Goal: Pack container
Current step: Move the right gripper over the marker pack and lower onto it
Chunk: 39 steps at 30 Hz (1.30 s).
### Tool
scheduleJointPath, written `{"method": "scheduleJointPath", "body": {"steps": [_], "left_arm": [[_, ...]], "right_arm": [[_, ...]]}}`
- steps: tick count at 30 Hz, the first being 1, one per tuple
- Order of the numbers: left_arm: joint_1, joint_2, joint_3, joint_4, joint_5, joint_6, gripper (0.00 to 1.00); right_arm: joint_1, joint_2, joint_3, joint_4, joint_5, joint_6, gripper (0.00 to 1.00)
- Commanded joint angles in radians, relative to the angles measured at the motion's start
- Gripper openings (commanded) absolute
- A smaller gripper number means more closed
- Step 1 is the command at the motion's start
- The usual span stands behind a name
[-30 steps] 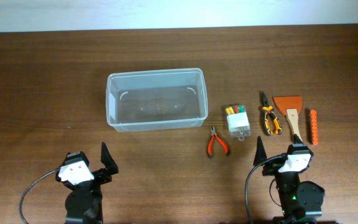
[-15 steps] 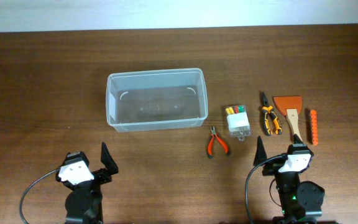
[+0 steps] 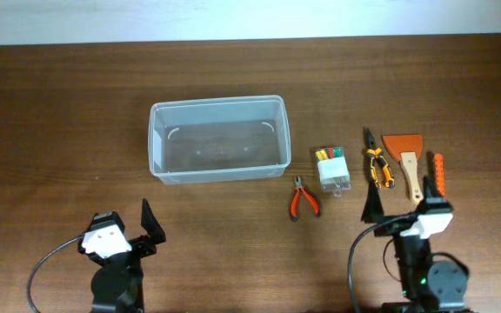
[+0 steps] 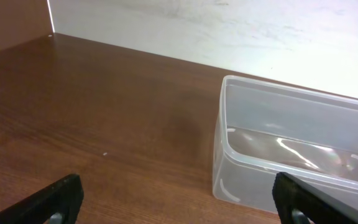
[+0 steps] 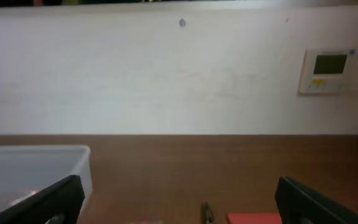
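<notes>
Currently both arms sit at the near edge of the table, and nothing is held. Clock directions below are read in the overhead view, with 12 o'clock at the far edge.

The left gripper [image 4: 178, 202] has its jaws spread wide and empty. The right gripper [image 5: 180, 202] is in the same state.

The container [image 3: 217, 139] stands upright on the table [image 3: 59, 104], left of centre. Its long axis runs from 9 to 3 o'clock. It appears empty.

The items to be packed lie in a row at 3 o'clock from the container:
- red-handled pliers [image 3: 303, 200]
- small clear box [image 3: 332, 168]
- orange-handled pliers [image 3: 377, 165]
- scraper [image 3: 407, 156]
- orange rod [image 3: 439, 174], partly covered by the right arm

Key relation: the container lies at roughly 1 o'clock from the left gripper and at roughly 10 o'clock from the right gripper. The tools lie near the right gripper from 9 round to 2 o'clock, and well apart from the left gripper.

Judgement: the right arm is the nearer one for the first pick. It would then carry toward 10 o'clock to reach the container.
</notes>
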<state>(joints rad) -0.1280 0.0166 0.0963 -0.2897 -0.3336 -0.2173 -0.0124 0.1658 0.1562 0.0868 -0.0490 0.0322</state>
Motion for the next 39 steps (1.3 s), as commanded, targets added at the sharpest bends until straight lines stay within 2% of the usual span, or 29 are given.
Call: {"method": "scheduleJointPath", "body": {"steps": [1, 6, 10, 11, 13, 15, 17, 20, 25, 31, 34, 39], "left_arm": [[-0.003, -0.005, -0.003, -0.002, -0.004, 0.009, 0.99], [-0.003, -0.005, -0.003, -0.002, -0.003, 0.009, 0.99], [-0.003, -0.005, -0.003, -0.002, -0.003, 0.009, 0.99], [-0.003, -0.005, -0.003, -0.002, -0.003, 0.009, 0.99], [-0.003, -0.005, -0.003, -0.002, -0.003, 0.009, 0.99], [-0.003, -0.005, -0.003, -0.002, -0.003, 0.009, 0.99], [-0.003, -0.005, -0.003, -0.002, -0.003, 0.009, 0.99], [-0.003, -0.005, -0.003, -0.002, -0.003, 0.009, 0.99], [-0.003, -0.005, -0.003, -0.002, -0.003, 0.009, 0.99], [-0.003, -0.005, -0.003, -0.002, -0.003, 0.009, 0.99], [-0.003, -0.005, -0.003, -0.002, -0.003, 0.009, 0.99], [-0.003, -0.005, -0.003, -0.002, -0.003, 0.009, 0.99]], "right_arm": [[-0.001, 0.207, 0.222, -0.027, -0.014, 0.025, 0.99], [-0.001, 0.598, 0.681, -0.294, -0.029, -0.079, 0.99], [-0.001, 0.974, 1.223, -0.742, -0.029, -0.148, 0.99], [-0.001, 1.034, 1.312, -0.817, -0.029, -0.153, 0.99], [-0.001, 1.236, 1.620, -1.080, -0.029, -0.152, 0.99], [-0.001, 1.376, 1.835, -1.250, -0.027, -0.152, 0.99], [-0.001, 1.473, 1.973, -1.335, -0.019, -0.151, 0.99], [-0.001, 1.571, 2.070, -1.360, -0.045, -0.144, 0.99], [-0.001, 1.627, 2.075, -1.432, -0.041, -0.152, 0.99], [0.000, 1.606, 2.075, -1.487, -0.023, -0.156, 0.99], [0.000, 1.579, 2.061, -1.641, -0.010, -0.155, 0.99], [0.035, 1.477, 1.976, -1.612, -0.002, -0.145, 0.99]]}}
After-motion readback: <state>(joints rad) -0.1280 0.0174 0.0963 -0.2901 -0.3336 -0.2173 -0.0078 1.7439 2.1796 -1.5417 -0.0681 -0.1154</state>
